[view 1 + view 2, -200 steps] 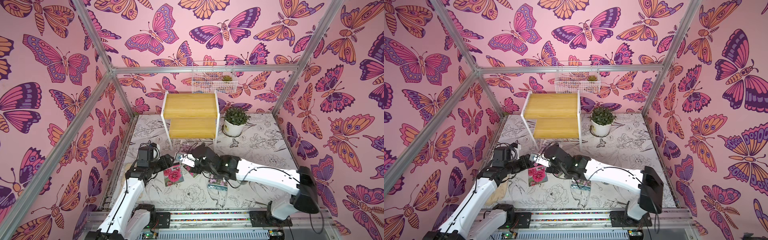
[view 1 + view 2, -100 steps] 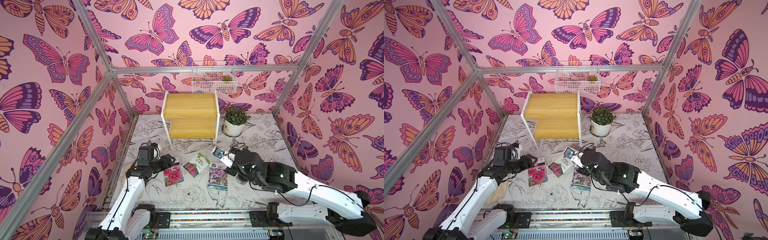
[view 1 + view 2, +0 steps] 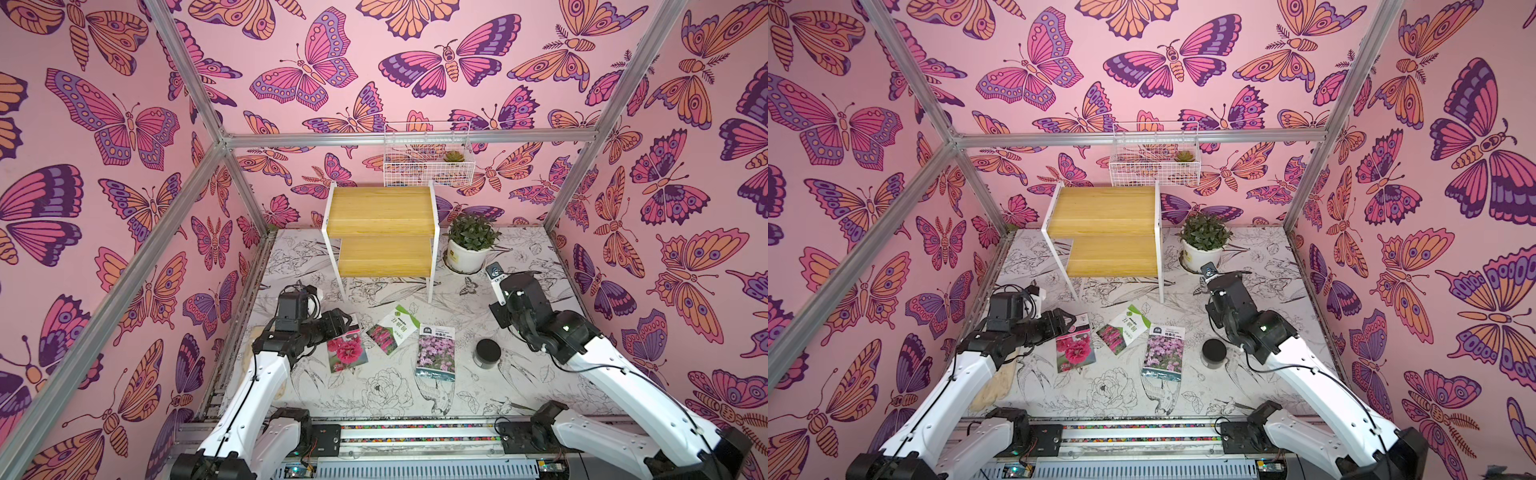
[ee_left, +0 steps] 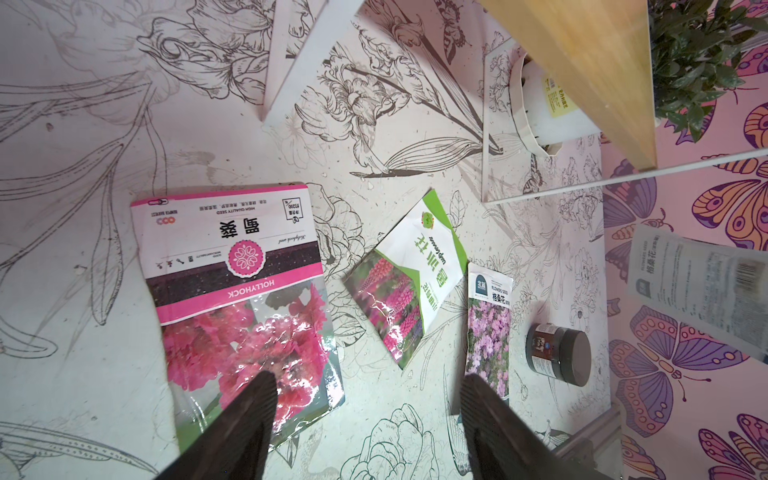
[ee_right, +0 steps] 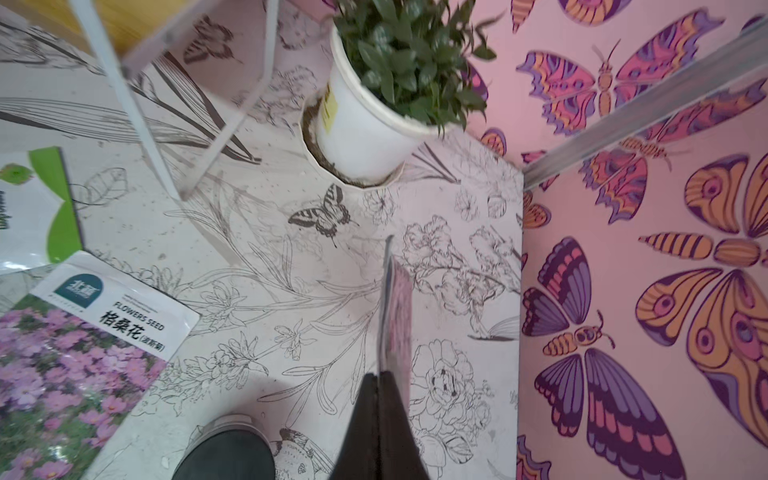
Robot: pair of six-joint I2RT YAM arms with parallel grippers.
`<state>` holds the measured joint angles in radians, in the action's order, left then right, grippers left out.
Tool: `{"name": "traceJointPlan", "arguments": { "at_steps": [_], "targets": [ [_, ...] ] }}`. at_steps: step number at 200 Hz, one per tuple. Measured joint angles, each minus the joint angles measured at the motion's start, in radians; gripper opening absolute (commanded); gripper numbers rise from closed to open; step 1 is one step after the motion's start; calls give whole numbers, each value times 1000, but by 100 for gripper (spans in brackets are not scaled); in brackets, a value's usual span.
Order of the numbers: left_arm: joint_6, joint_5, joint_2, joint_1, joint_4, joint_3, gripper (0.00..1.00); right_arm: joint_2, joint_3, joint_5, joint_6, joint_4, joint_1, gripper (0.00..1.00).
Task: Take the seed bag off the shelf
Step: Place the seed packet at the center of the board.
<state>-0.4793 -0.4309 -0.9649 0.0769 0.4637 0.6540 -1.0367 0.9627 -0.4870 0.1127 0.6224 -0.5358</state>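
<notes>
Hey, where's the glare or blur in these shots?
Left wrist view: glare on the glossy hollyhock bag, the rest sharp. Right wrist view: the plant and shelf look smeared, probably motion blur. In both top views: even, soft light, everything in focus.

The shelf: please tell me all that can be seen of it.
The shelf is a small stand with two tiers. It has two light yellow boards that look like wood, the upper straight above the lower, in a thin white frame with slim legs. It stands upright on the table near the back wall, below the wire basket, with the potted plant beside it but apart. Both boards are bare.
</notes>
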Motion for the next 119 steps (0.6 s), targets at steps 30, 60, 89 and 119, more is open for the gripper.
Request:
{"name": "traceJointPlan", "arguments": {
  "at_steps": [30,60,89,119],
  "targets": [
    [1,-6,-28,0,-4,3,73,-179,3,63,-20,-55,85,0],
    [1,-7,-55,0,-13,7,72,-387,38,142,-35,-117,90,0],
    [0,-7,-68,0,-23,19,72,-498,48,222,-55,-177,91,0],
    [1,-7,-80,0,-23,20,72,-533,48,317,-91,-248,91,1]
  ]
}}
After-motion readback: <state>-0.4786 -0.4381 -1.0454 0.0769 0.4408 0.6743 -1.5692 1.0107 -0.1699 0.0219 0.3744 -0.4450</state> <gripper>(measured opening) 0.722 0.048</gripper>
